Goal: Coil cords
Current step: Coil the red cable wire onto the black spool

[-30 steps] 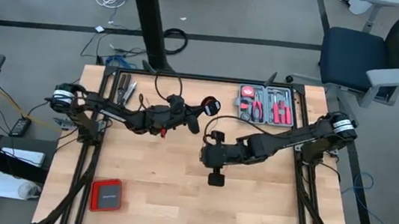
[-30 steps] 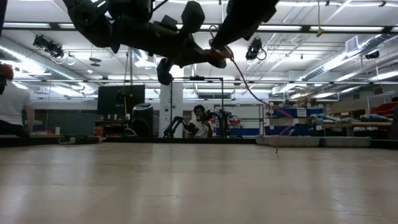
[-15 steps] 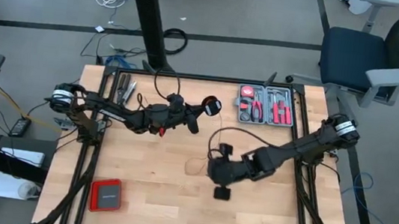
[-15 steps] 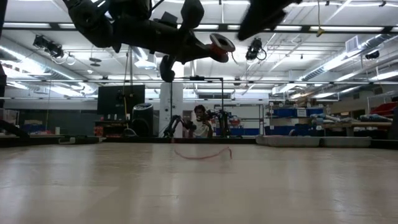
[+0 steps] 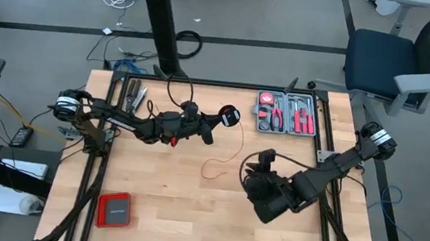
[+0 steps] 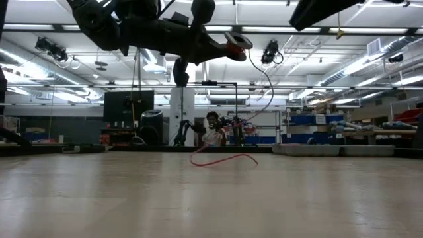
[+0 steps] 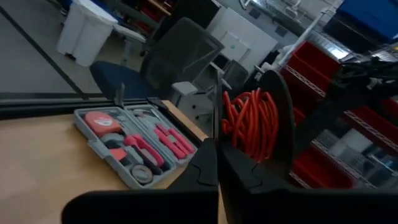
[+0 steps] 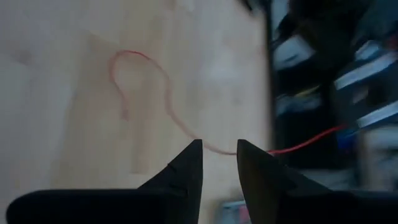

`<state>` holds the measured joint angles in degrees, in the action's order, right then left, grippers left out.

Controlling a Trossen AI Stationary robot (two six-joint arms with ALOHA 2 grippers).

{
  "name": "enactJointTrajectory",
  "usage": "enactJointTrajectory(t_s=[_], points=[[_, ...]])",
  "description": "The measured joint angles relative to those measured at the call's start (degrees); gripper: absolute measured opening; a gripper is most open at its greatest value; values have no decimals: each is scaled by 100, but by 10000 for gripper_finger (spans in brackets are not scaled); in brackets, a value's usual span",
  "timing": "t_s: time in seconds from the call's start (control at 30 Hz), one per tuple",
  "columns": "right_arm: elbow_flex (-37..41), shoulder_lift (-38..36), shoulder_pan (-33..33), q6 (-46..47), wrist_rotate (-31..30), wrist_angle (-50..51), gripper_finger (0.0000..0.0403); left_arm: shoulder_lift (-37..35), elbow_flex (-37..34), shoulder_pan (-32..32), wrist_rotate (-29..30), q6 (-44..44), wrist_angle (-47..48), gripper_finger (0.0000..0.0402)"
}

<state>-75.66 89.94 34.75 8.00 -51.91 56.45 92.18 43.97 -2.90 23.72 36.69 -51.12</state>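
Red cord [image 5: 231, 150] trails from the coil pinched in your left fingers [image 5: 227, 115] down onto the bench [image 5: 167, 188]. Its loose tail lies between the arms; your right fingers [image 5: 254, 170], parted and empty, are well above it and off to its right.

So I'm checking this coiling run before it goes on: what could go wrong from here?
The left gripper is shut on the spool of coiled red cord, but a loose tail hangs down and lies curled on the table; it could snag or unwind. The right gripper is open with nothing held, so nothing guides the tail and the next turns may go slack.
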Motion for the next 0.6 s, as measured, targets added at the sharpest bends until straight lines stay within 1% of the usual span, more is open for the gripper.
enactJointTrajectory(t_s=[0.07,0.17,0.23,0.3,0.37,0.5,0.6], points=[[0,38,-66,-254,-349,0,95,0,0,2,-47,12,-57,3],[0,40,-433,339,-708,23,95,0,0,3,-50,-27,-163,3],[0,12,-670,674,-682,116,95,0,0,28,-87,-46,-207,3],[0,12,-879,666,-517,106,95,0,0,37,-149,-48,-240,3],[0,12,-991,250,-239,92,96,0,0,55,-272,-49,-291,3],[0,47,-1066,-1237,509,-114,95,0,0,68,-415,-50,-327,3],[0,42,-1005,-2291,905,-262,92,0,0,68,-435,-46,-334,3]])
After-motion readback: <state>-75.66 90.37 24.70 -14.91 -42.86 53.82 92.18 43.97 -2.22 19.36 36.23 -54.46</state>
